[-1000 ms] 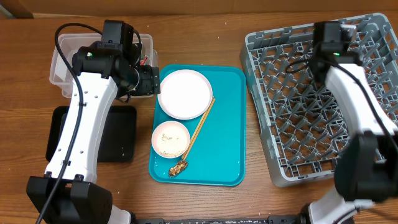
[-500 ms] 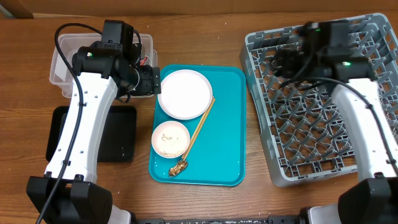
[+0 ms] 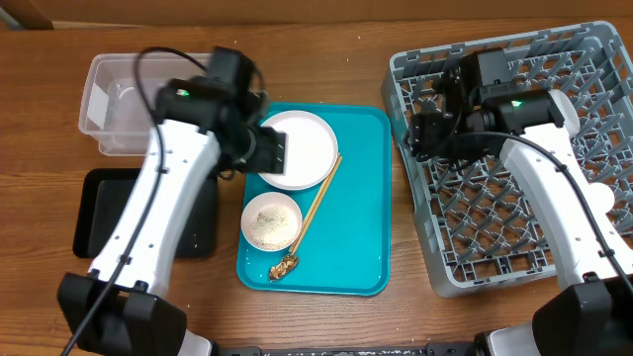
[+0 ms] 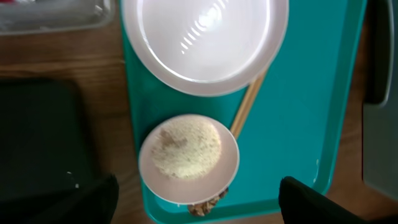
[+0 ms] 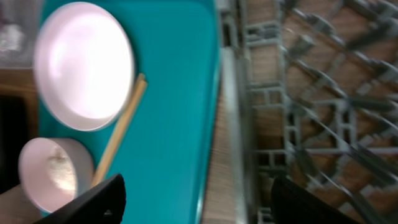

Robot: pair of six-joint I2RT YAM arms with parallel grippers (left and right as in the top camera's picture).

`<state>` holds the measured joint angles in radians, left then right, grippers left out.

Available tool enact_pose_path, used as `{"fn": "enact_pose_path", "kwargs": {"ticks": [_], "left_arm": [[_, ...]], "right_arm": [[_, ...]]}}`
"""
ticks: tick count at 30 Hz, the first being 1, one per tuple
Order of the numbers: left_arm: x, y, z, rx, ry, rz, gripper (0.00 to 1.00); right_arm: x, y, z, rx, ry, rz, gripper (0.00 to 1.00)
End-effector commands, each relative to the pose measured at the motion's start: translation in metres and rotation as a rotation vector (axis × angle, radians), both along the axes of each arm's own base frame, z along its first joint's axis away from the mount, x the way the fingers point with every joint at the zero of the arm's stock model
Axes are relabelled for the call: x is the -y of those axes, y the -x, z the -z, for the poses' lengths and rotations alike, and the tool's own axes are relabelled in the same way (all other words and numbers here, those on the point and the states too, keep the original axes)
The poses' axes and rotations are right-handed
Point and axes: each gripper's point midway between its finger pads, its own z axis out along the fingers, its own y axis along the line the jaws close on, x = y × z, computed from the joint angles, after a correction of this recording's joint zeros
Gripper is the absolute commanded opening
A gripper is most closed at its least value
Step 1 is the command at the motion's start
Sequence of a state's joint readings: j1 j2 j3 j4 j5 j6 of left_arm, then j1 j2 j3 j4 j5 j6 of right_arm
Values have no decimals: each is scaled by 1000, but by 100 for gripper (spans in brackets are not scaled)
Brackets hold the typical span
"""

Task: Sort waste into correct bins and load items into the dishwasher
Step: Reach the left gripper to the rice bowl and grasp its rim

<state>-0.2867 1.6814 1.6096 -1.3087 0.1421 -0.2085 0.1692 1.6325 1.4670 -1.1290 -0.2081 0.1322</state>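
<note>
Wood table (image 3: pixel 316 59) w/ clear tub (image 3: pixel 114 109), black tray (image 3: pixel 91 213), teal tray (image 3: pixel 356 218), grey rack (image 3: pixel 465 237).

No writing, label, brand mark, number or sign can be read in any of the three views.
</note>
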Motion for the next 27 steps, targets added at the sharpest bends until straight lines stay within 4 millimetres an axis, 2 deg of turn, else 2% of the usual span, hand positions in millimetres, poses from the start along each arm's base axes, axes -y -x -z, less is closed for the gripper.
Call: {"fn": "enact_pose_path", "kwargs": {"ticks": [1, 6, 12, 15, 20, 24, 27], "left_arm": [[19, 22, 17, -58, -11, 51, 84], [34, 52, 50, -152, -41, 67, 84], [48, 71, 90, -176, -57, 118, 80], [52, 73, 106, -165, -51, 114, 79], [56, 73, 128, -132, -35, 121, 70], [53, 73, 140, -118, -38, 109, 63], [43, 66, 145, -78, -96, 96, 60]], "right_arm": [[30, 3, 5, -22, 128, 62, 80], [38, 12, 9, -61, 161, 68, 84], [37, 12, 9, -61, 160, 68, 86], [37, 13, 9, -64, 159, 67, 86], [34, 14, 9, -67, 143, 63, 86], [34, 14, 9, -67, 143, 63, 86], [34, 14, 9, -67, 143, 63, 86]]}}
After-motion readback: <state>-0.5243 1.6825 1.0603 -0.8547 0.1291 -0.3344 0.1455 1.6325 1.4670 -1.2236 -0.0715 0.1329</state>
